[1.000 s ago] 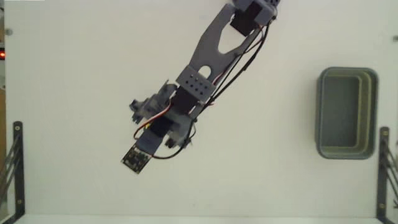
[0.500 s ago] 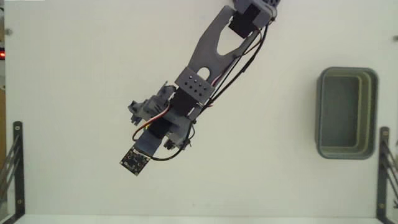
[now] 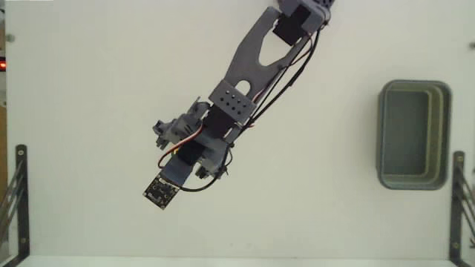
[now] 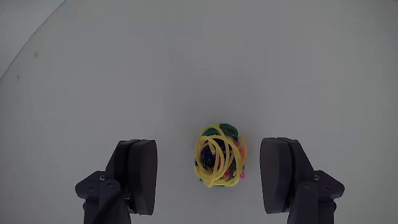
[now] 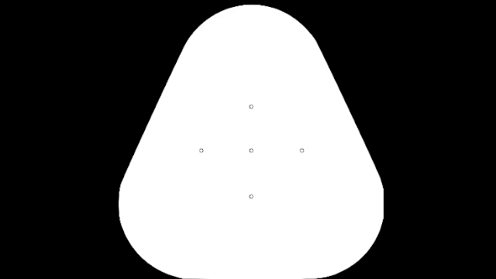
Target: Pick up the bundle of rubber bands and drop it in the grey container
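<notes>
In the wrist view the bundle of rubber bands [image 4: 219,157], a small clump of mostly yellow loops with green and red bits, lies on the white table. My gripper [image 4: 208,144] is open, with one dark finger [image 4: 140,174] to the bundle's left and the other [image 4: 280,174] to its right; neither touches it. In the fixed view the arm [image 3: 230,104] reaches from the top down to centre-left and covers both the bundle and the fingers. The grey container [image 3: 448,133], a grey-green rectangular tub, stands far off at the right edge and looks empty.
Black metal brackets stand at the lower left [image 3: 21,193] and lower right [image 3: 459,200] corners of the white table in the fixed view. A small circuit board [image 3: 161,191] sticks out below the wrist.
The wrist shifted very slightly to the left and down between the two earlier frames. Nothing has moved since then.
</notes>
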